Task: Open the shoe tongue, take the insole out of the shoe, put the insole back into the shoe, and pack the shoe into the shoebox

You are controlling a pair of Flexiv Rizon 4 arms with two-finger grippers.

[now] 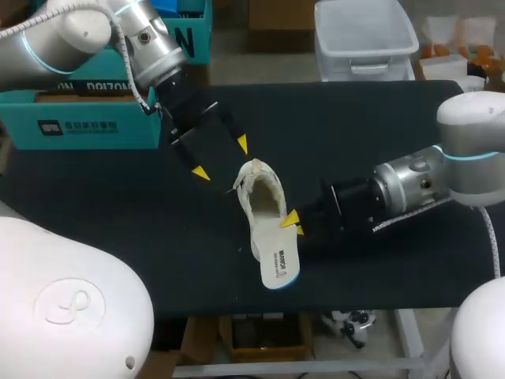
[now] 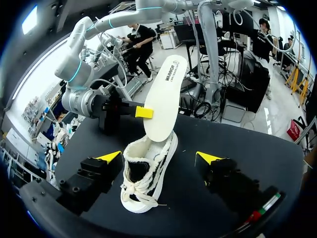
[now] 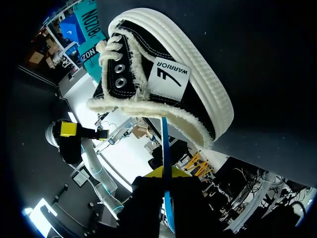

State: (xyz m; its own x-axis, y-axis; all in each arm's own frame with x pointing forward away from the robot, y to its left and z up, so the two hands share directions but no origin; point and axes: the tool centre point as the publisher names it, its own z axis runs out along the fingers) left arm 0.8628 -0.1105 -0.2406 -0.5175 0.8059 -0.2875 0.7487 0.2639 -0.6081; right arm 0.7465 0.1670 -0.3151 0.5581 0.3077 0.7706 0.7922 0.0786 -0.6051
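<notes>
A white and black canvas shoe (image 1: 254, 183) lies mid-table, toe toward the back. A white insole (image 1: 276, 254) with a blue rim sticks out of its opening toward the table's front edge. My right gripper (image 1: 294, 222) is shut on the insole's right edge. In the right wrist view the insole (image 3: 166, 148) shows edge-on between the right gripper's (image 3: 166, 174) yellow tips, with the shoe (image 3: 168, 74) ahead. My left gripper (image 1: 221, 158) hangs open just behind and left of the toe. In the left wrist view the shoe (image 2: 148, 173) lies between the left gripper's (image 2: 158, 158) wide-open fingers, untouched, and the insole (image 2: 163, 99) rises beyond.
A teal shoebox (image 1: 79, 118) stands at the back left of the black table (image 1: 118, 205). A clear plastic bin (image 1: 364, 35) stands behind the table's far edge.
</notes>
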